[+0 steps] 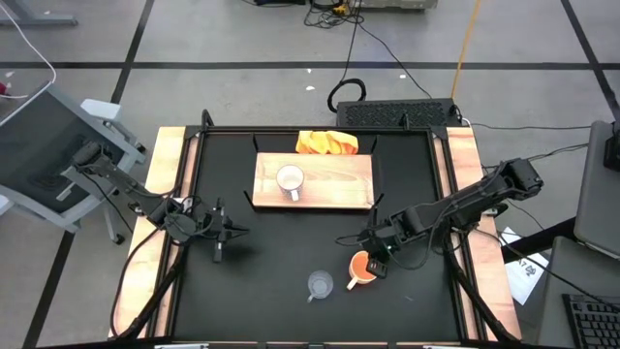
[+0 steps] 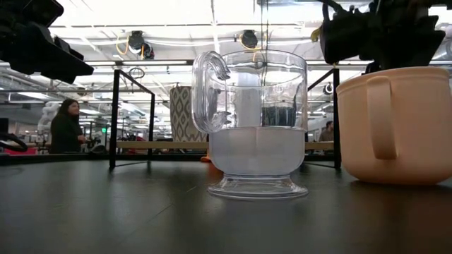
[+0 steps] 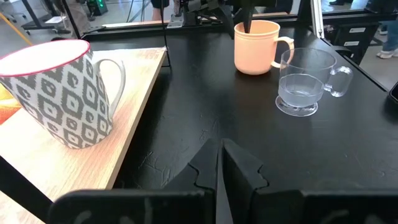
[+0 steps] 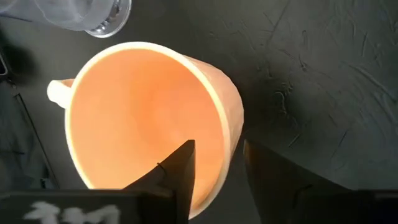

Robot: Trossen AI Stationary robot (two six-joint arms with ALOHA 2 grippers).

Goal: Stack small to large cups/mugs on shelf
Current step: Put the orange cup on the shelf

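Note:
The orange-yellow mug (image 1: 360, 266) stands upright on the black table near its front right, its handle toward the near edge. My right gripper (image 4: 219, 168) is open and comes down over its rim: one finger (image 4: 180, 171) hangs inside, the other outside the wall (image 4: 231, 134), with a gap showing. The clear glass cup (image 1: 320, 283) stands just left of that mug. The white mug (image 1: 289, 180), grey-patterned, stands on the light-wood shelf (image 1: 334, 179). My left gripper (image 1: 221, 254) is shut and waits over the table's left part.
An orange-yellow cloth (image 1: 327, 143) lies behind the shelf at the far edge. Black frame posts (image 2: 113, 120) stand around the shelf. A raised wooden border (image 1: 167, 194) runs along both table sides. Bare black table lies between the shelf and the two front cups.

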